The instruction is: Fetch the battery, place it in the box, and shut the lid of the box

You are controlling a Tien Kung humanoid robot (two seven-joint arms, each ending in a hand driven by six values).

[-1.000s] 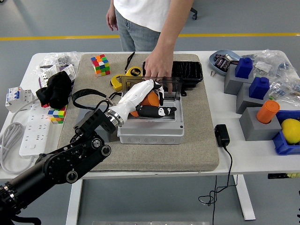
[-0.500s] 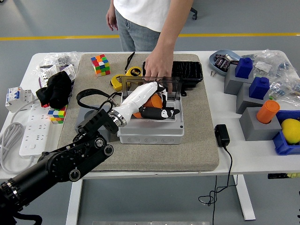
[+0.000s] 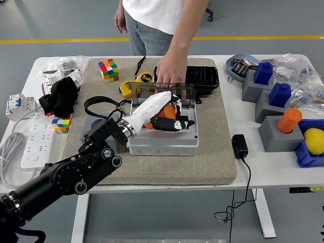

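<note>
Table edge runs along the bottom, and from the lower left corner the robot's black jointed left arm (image 3: 76, 174) reaches up and forward over the tan felt mat (image 3: 212, 157) that covers the middle of the white table (image 3: 268, 167). Its white-and-black five-fingered left hand (image 3: 164, 114) sits inside the open grey plastic box (image 3: 162, 144), fingers curled around an orange object (image 3: 164, 110) that is largely hidden by them; whether this is the battery cannot be told. The box's translucent dark lid (image 3: 159, 91) stands upright at the box's far edge. A person's hand (image 3: 171, 71) is behind that lid, holding it up, the forearm coming down from a person in a white shirt standing at the table's far side. Just behind the lid lies a black ribbed plastic tray (image 3: 202, 78). To the right of the mat a small black power adapter (image 3: 239, 146) with its cable lies on the bare table. Farther right stand grey blocks topped with blue pieces, and an orange cylinder (image 3: 289, 120) stands on the nearest one. On the mat's far left corner sits a multicoloured puzzle cube (image 3: 108, 69), with a yellow tape measure (image 3: 132, 83) to its right. The robot's right arm does not appear.
</note>
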